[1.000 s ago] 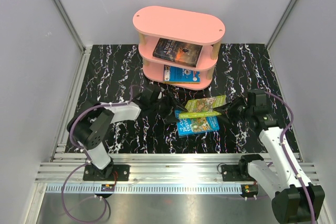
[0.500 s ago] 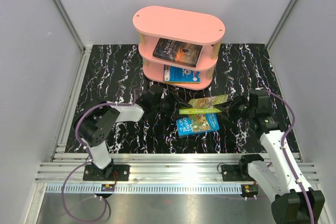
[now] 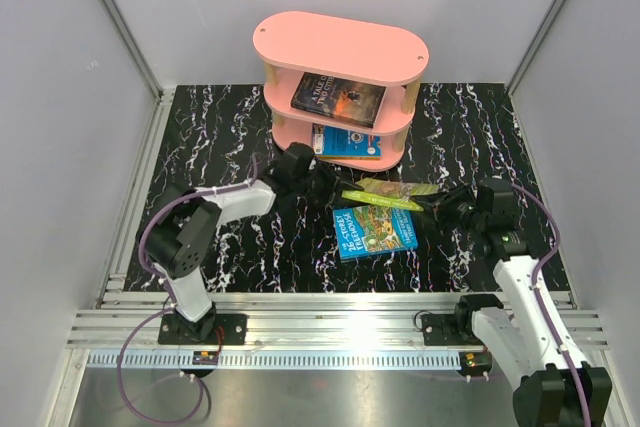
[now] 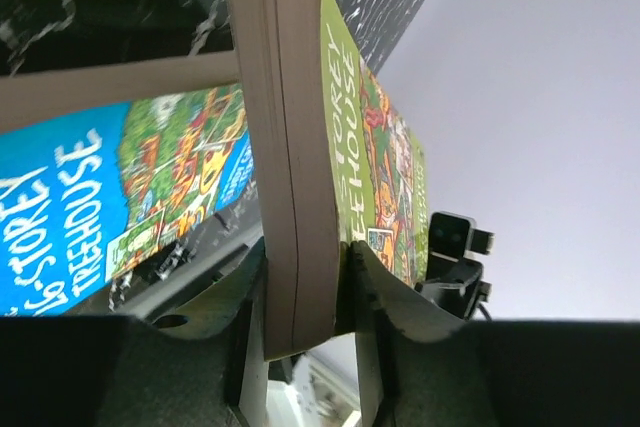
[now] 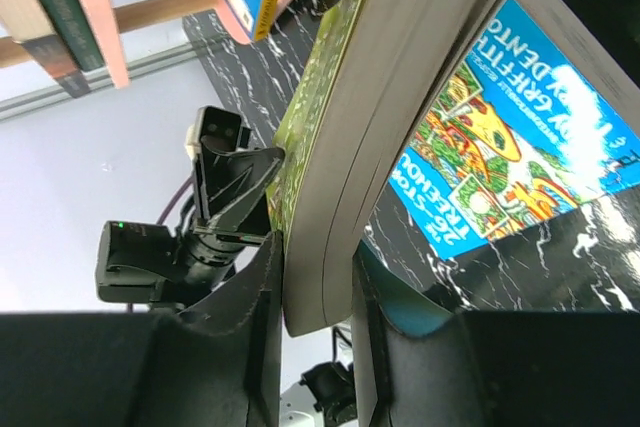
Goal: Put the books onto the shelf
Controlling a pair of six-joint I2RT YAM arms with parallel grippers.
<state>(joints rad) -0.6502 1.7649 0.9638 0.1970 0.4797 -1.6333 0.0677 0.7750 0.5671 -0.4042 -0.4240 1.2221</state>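
The green book (image 3: 380, 197) spans the whole gap between the left end effector (image 3: 325, 190) and the right end effector (image 3: 433, 207), clamped at each end, so nothing passes straight across. Just beneath it the blue book (image 3: 375, 231) lies flat on the surface (image 3: 215, 137), narrowing the room below. Just beyond both end effectors stands the shelf (image 3: 340, 47): a dark book (image 3: 338, 99) takes the centre of its middle tier and a bottom-tier book (image 3: 347, 141) fills the lower opening's right part. Outward of each end effector, open surface runs to the side walls.
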